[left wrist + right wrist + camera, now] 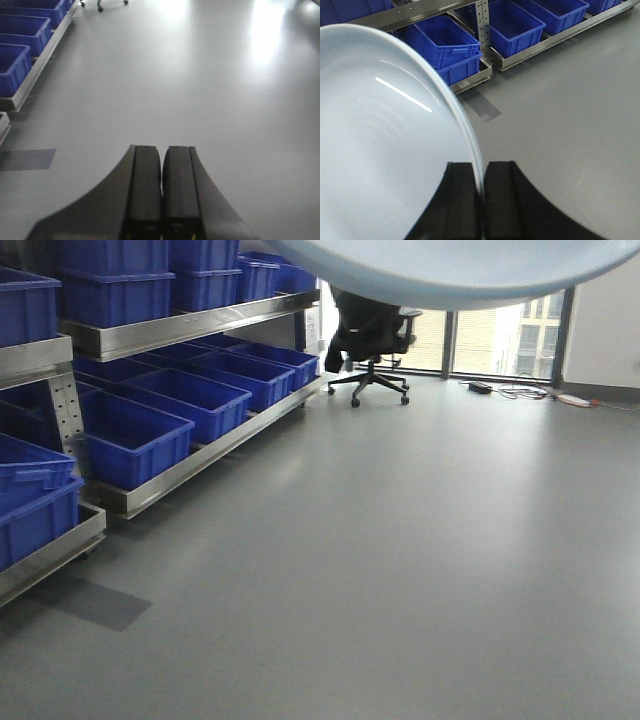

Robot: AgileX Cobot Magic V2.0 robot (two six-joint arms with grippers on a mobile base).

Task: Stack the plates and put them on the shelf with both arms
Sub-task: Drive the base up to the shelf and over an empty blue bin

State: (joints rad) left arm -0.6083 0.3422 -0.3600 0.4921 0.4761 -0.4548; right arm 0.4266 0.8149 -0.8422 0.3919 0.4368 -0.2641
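At right hand [482,200]: clamped on plate [380,150] rim, plate spreading left of it. Shelf [190,328] front-left, well apart. Left hand [161,195] closed, empty, above floor [210,75].

Plate [380,150]: large, round, shallow, pale bluish-white, glossy, faint concentric rings. It stands tilted on edge and fills the left half of the right wrist view; its curved edge crosses the top of the front view [450,270].

Right gripper [483,175]: black, bottom centre, fingers clamped on the plate's rim.

Left gripper [161,155]: black, bottom centre, fingers pressed together, holding nothing.

Shelf [190,328]: brushed steel rack levels with flat front rails, left of the front view.
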